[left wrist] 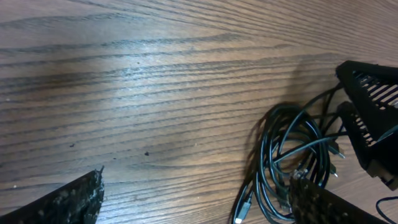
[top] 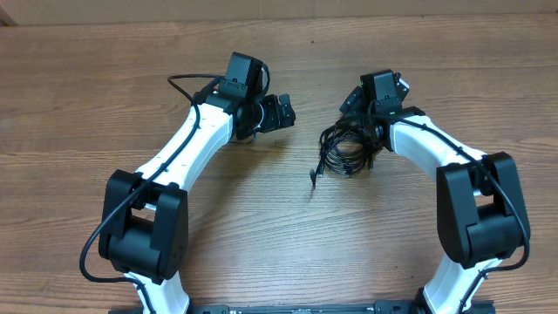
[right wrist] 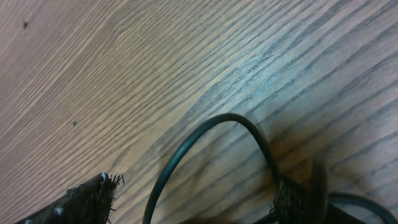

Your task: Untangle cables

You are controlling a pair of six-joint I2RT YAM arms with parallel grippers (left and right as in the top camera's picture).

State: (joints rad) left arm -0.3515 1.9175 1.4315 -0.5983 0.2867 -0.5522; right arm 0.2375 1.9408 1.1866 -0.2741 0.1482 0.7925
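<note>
Lying wound in one loose bundle, the cables [top: 343, 148] are resting on the counter [top: 261, 201] a little right of its middle, nearer the far edge, with one plug end [top: 314, 177] trailing toward the near edge. The right gripper [right wrist: 196, 186] is hovering at the bundle, its jaws standing apart with a single cable loop [right wrist: 217, 124] arching between them, unpinched. The left gripper [top: 281, 112] is hanging just beside the bundle, jaws spread wide and gripping nothing.
</note>
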